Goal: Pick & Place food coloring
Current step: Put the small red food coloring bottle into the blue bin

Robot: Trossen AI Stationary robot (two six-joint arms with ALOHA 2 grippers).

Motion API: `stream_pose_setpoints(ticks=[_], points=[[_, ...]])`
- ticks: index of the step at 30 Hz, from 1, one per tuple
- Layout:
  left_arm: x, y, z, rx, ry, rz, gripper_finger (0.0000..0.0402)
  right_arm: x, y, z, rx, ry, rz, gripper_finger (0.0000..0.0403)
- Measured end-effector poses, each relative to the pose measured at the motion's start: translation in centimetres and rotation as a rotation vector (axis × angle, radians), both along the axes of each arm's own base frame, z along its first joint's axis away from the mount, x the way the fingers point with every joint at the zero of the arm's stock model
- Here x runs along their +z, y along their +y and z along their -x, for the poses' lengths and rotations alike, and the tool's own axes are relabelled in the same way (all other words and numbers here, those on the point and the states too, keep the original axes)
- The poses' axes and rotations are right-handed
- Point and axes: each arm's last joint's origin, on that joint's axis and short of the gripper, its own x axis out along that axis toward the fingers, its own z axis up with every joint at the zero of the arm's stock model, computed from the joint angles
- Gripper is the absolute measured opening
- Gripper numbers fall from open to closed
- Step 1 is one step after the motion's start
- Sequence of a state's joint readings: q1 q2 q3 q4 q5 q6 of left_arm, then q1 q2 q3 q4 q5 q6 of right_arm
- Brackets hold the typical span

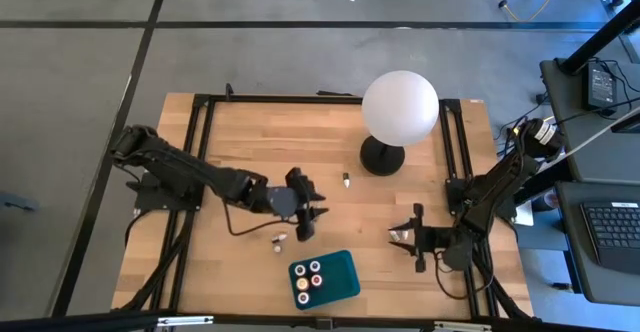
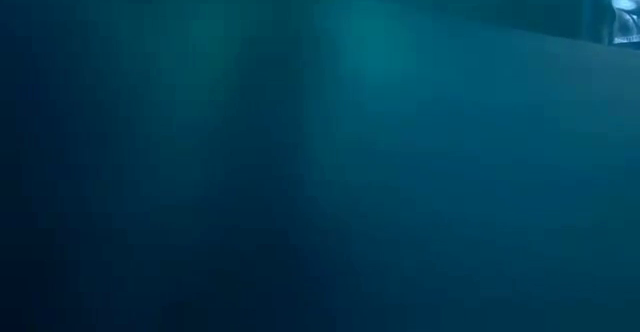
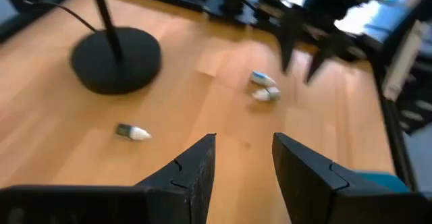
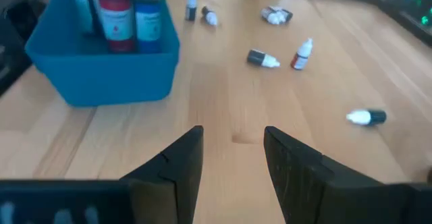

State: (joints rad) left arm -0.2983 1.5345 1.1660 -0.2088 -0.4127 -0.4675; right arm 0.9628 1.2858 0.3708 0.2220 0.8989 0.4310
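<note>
Inside teal tray: five bottles. Left pincer, right pincer both agape, empty.

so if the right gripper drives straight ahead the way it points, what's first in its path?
Probably nothing at once: bare table lies ahead of the open right gripper. Farther on, the first thing near that line looks like the dark white-capped bottle; depth is unclear. The teal tray sits off to one side.

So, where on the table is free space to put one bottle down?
Bare wood lies between the left gripper and the right gripper, above the teal tray, and left of the lamp base. The tray's filled end is crowded.
</note>
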Motion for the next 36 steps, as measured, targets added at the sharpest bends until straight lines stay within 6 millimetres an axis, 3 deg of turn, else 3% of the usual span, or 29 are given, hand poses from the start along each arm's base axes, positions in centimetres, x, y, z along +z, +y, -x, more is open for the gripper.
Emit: stream_pose_setpoints(ticks=[6, 13, 19, 25, 29, 36], points=[[0.3, 2.1, -0.6, 0.11, -0.042, 0.002, 0.0144, 0.6, 0.0, -0.5, 0.053, -0.017, 0.247, 0.0161], [0.5, 3.7, -1.1, 0.128, -0.065, 0.018, 0.0145, 0.8, -0.2, -1.0, 0.174, 0.045, 0.125, 0.0161], [0.4, 4.6, -1.2, 0.133, -0.053, 0.014, 0.0153, -0.6, -2.2, -0.2, 0.199, 0.089, 0.028, 0.0161], [0.3, 5.1, -1.2, 0.137, -0.036, 0.008, 0.0155, -1.1, -3.7, 1.3, 0.265, -0.035, -0.077, 0.0161], [-0.6, 5.2, -1.6, 0.135, 0.003, 0.004, 0.0165, -0.9, -4.2, 1.8, 0.288, -0.075, -0.115, 0.0161], [-3.5, 5.7, -3.1, 0.156, 0.088, -0.013, 0.0222, -0.5, -4.3, 1.9, 0.298, -0.097, -0.129, 0.0161]])
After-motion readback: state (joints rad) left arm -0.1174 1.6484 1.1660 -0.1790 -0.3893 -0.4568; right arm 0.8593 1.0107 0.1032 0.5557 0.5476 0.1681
